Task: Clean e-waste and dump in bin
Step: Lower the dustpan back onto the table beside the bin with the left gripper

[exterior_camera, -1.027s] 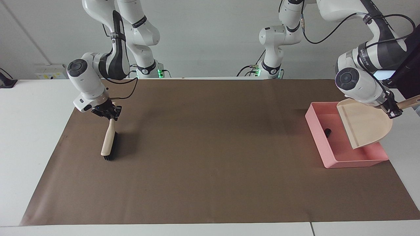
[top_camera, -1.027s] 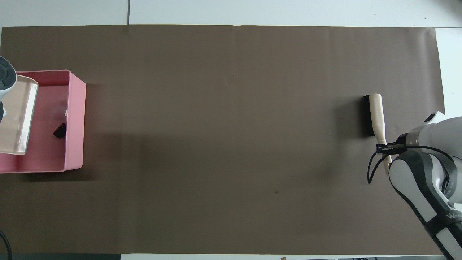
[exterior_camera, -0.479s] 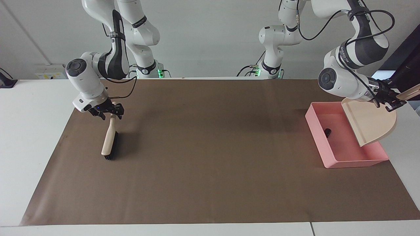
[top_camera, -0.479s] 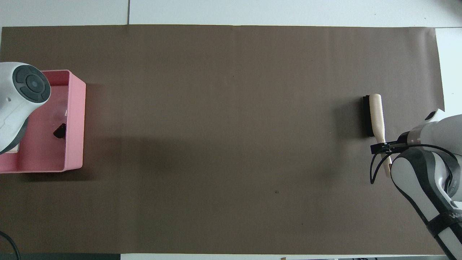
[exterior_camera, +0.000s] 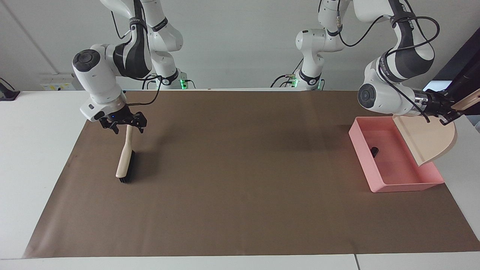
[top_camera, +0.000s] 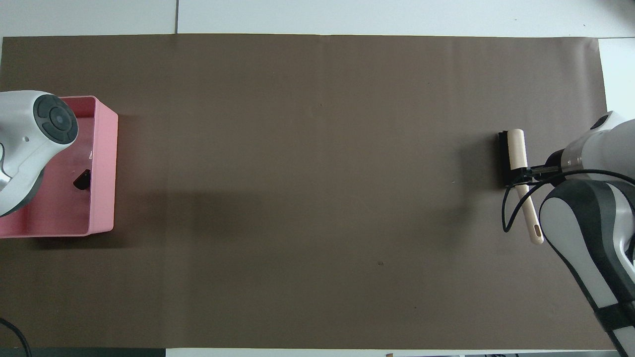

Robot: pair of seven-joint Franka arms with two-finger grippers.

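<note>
My left pincer [exterior_camera: 446, 119] pinches the tilted dustpan [exterior_camera: 427, 140] over the bin [exterior_camera: 369, 170], right pincer [exterior_camera: 123, 125] spread above the brush [exterior_camera: 125, 165]; a slip could spill waste

beige brush [exterior_camera: 125, 162], dustpan [exterior_camera: 427, 139] — brown mat [exterior_camera: 240, 210]

The brush [exterior_camera: 125, 165] lies on the mat [exterior_camera: 240, 187] under the right gripper [exterior_camera: 123, 125], at the right arm's end of the table [exterior_camera: 33, 157]. The bin [exterior_camera: 360, 152] sits below the left gripper [exterior_camera: 446, 112], which holds the dustpan [exterior_camera: 431, 140] over it. One piece of e-waste [exterior_camera: 374, 151] lies in the bin.
</note>
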